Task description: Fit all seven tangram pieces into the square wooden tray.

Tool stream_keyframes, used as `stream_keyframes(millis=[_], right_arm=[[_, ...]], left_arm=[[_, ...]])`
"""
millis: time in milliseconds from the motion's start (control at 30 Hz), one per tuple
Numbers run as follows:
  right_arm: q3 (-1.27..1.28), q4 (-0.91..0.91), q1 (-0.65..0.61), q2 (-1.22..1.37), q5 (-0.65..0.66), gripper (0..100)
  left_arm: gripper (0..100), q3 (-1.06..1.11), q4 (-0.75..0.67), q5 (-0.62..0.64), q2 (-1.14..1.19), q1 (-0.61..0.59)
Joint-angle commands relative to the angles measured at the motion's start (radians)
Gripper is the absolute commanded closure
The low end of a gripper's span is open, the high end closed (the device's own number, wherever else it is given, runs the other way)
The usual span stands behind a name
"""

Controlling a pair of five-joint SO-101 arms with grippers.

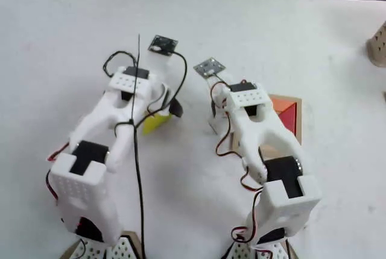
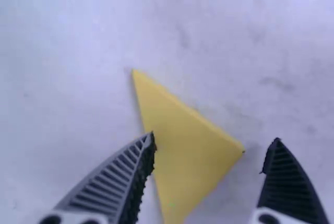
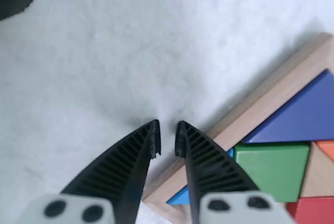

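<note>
Light falls bright and even on the white table [image 1: 54,41], with no hard glare on its surface. In the high view the arms [image 1: 114,120] cast only faint, soft-edged shadows that sit close beneath them, so the light comes from overhead; beyond the table's far edge the room is dark. In the left wrist view a thin grey shadow runs along one edge of the yellow triangle [image 2: 182,145]. In the right wrist view the tray [image 3: 261,109] has a well-lit wooden rim, and the table dims gently toward the right gripper [image 3: 167,132].
</note>
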Motion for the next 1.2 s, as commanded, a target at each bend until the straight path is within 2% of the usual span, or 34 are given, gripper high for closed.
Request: stream_keyframes(millis=[0,133,300,700,933,1167], right_arm=[[0.002,-0.004,-0.007,-0.035,0.008,93.6],[0.002,-0.004,-0.007,-0.035,0.008,93.6],[0.002,-0.004,-0.007,-0.035,0.008,93.6],[0.002,-0.004,-0.002,-0.035,0.006,93.6],[0.002,-0.004,-0.002,-0.035,0.006,93.6],[0.002,-0.004,-0.002,-0.035,0.005,93.6]], left_arm=[[66,-0.015,0.023,-0.006,0.008,-0.01],[68,-0.008,0.034,-0.009,0.01,-0.004],[76,0.011,0.031,-0.014,0.01,0.012],[73,0.037,0.046,-0.006,0.01,0.002],[73,0.038,0.058,-0.017,0.01,-0.082],[73,0.04,0.069,-0.044,0.01,-0.096]])
